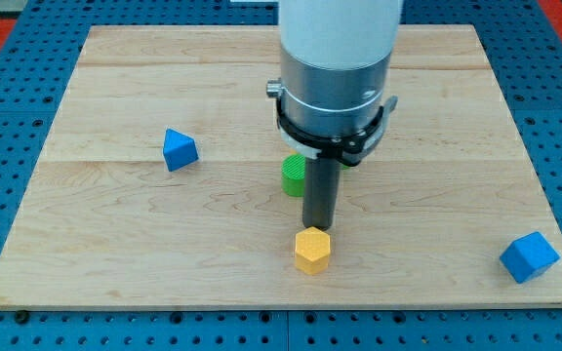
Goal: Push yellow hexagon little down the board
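One yellow hexagon (312, 250) lay near the board's (115, 253) near edge, with two green blocks (294, 175) and two blue blocks, left (179, 150) and right (529, 256). The upright rod's tip (317, 228) touched the hexagon's far side; it carried no pincer.

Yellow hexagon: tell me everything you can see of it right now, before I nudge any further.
The yellow hexagon is a small, solid-looking block with a flat six-sided top and short upright sides, matte like painted wood or plastic. It sits flat on the wooden board, near the view's bottom edge, just right of centre. My tip stands right at its upper edge, seemingly touching. The green blocks lie apart, further up the board.
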`<state>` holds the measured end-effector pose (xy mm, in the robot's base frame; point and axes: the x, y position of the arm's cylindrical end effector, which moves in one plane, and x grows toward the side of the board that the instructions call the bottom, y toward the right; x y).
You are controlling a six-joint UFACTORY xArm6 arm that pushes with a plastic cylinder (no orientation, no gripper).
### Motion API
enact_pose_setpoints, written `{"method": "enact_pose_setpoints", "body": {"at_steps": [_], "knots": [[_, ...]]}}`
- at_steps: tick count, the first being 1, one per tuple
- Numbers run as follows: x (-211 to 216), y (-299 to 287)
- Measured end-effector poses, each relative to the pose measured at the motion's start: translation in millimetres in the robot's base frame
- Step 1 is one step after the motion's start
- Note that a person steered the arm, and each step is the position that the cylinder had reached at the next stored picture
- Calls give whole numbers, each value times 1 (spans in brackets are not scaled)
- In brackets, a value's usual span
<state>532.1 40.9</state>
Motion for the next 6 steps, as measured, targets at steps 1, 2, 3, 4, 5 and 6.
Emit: {"method": "enact_pose_setpoints", "body": {"at_steps": [1, 2, 3, 4, 5, 6], "knots": [[3, 17], [12, 14], [13, 3], [13, -8], [13, -10], [1, -10]]}}
